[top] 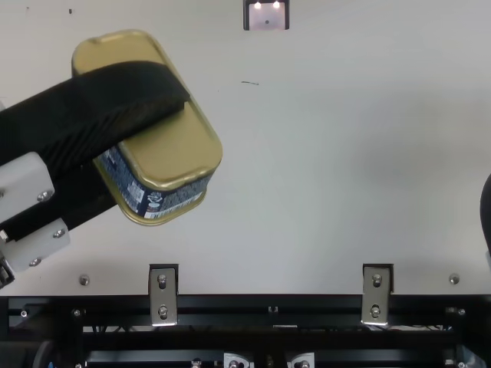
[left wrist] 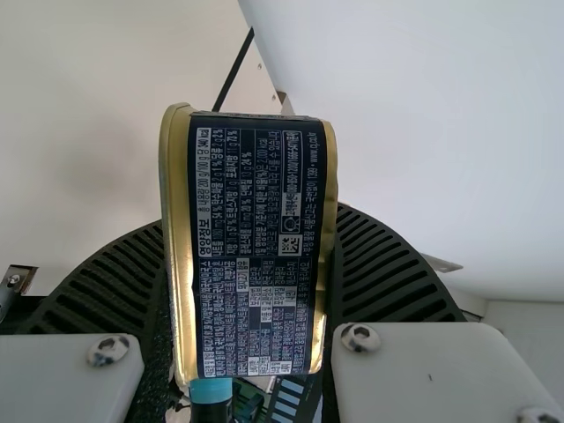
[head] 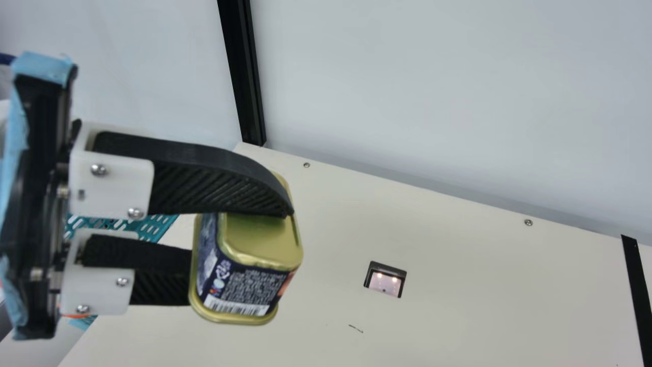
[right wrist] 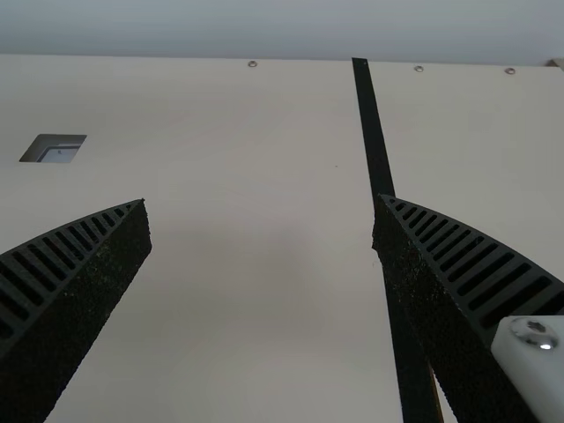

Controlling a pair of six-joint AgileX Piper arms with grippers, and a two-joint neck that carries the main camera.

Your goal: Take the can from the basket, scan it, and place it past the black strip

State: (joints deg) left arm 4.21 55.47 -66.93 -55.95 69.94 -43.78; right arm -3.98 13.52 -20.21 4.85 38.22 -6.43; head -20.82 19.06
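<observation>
Left tool (head: 265, 252) around the gold can (head: 242, 290), lower fingertip invisible behind it

Count's in: one can (head: 260, 237), one basket (head: 159, 227), one scanner (head: 385, 284), one black strip (head: 636, 290), one table (head: 473, 321), one left end effector (head: 254, 250), one right end effector (top: 488, 211)!

The can (head: 260, 239) is gold at its ends, with a dark navy label (left wrist: 256, 211) patterned in white print and a black-and-white striped barcode (head: 237, 306). The left claw (head: 265, 250) is black with diagonal ribs, its brackets (head: 109, 183) white, its tape (head: 41, 66) light blue. In the main view, the slotted basket (head: 162, 224) is teal, the cream tabletop (head: 458, 244) holds a pinkish, black-framed scanner window (head: 384, 283) at 5 o'clock, and the strip (head: 636, 285) at 4 o'clock is solid black
</observation>
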